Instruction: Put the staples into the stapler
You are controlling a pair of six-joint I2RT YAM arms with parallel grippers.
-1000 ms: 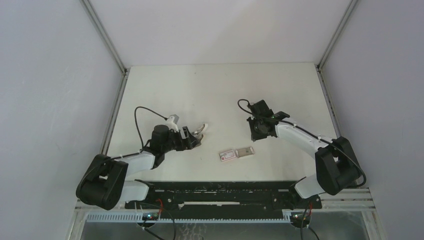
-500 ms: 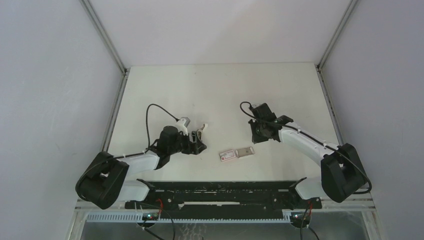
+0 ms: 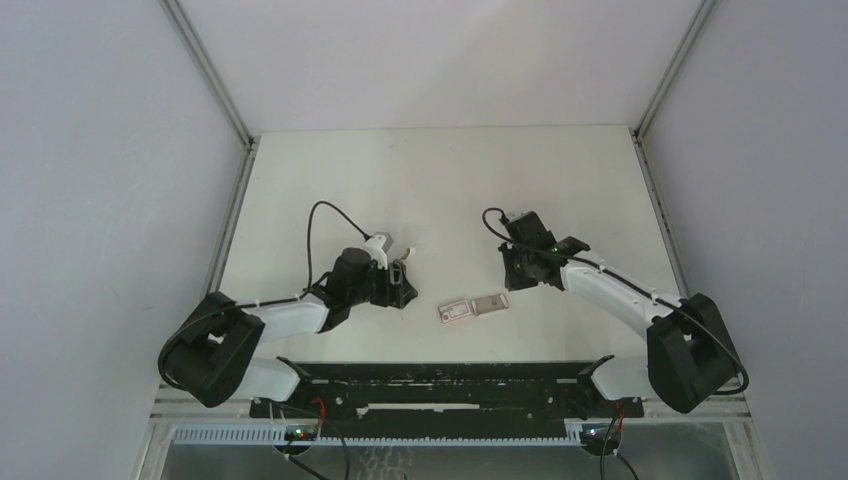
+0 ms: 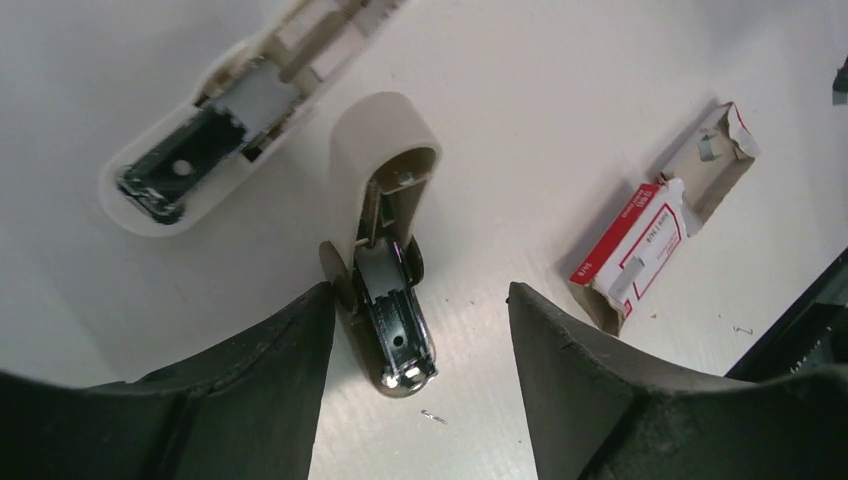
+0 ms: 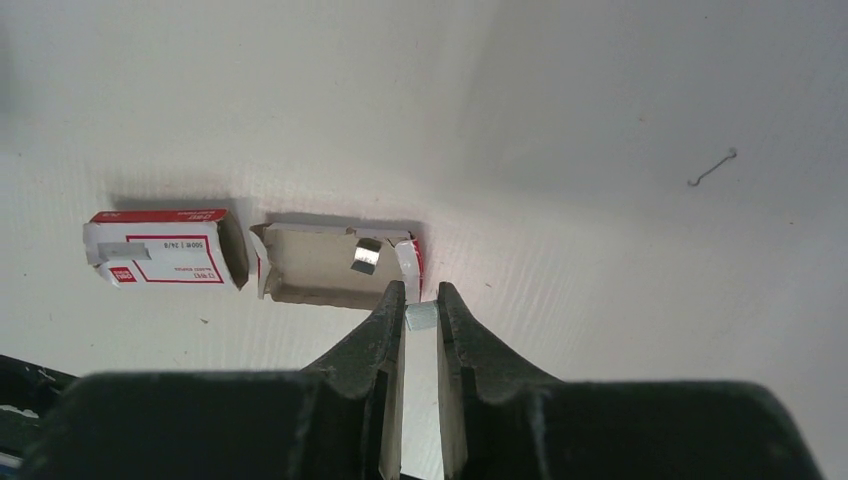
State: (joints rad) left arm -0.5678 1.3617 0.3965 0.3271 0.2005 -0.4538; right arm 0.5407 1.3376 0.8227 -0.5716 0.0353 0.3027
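Observation:
The white stapler [image 4: 385, 160] lies hinged open on the table; its other half [image 4: 215, 125] shows a dark metal inside. The left gripper [image 4: 420, 295] is open and straddles the stapler's dark metal arm [image 4: 395, 320], which rests against the left finger [image 4: 270, 380] with a gap to the right finger. From above, the left gripper [image 3: 398, 285] sits just near of the stapler [image 3: 403, 260]. The right gripper [image 5: 421, 300] is shut on a short silvery strip of staples [image 5: 421, 317], just above the table beside the box's tan tray [image 5: 310, 270]. From above, the right gripper [image 3: 520, 268] hovers behind the box.
The red-and-white staple box sleeve [image 5: 165, 248] lies left of its tan tray, which holds another silvery piece [image 5: 367, 256]. From above the box [image 3: 472, 307] lies between the arms. A loose bent staple [image 5: 712, 168] lies to the right. A single staple [image 4: 433, 417] lies under the left gripper.
The left arm has swung right and come down over the stapler, its jaws narrowing. The right arm has shifted slightly nearer the box, still shut on the staples.

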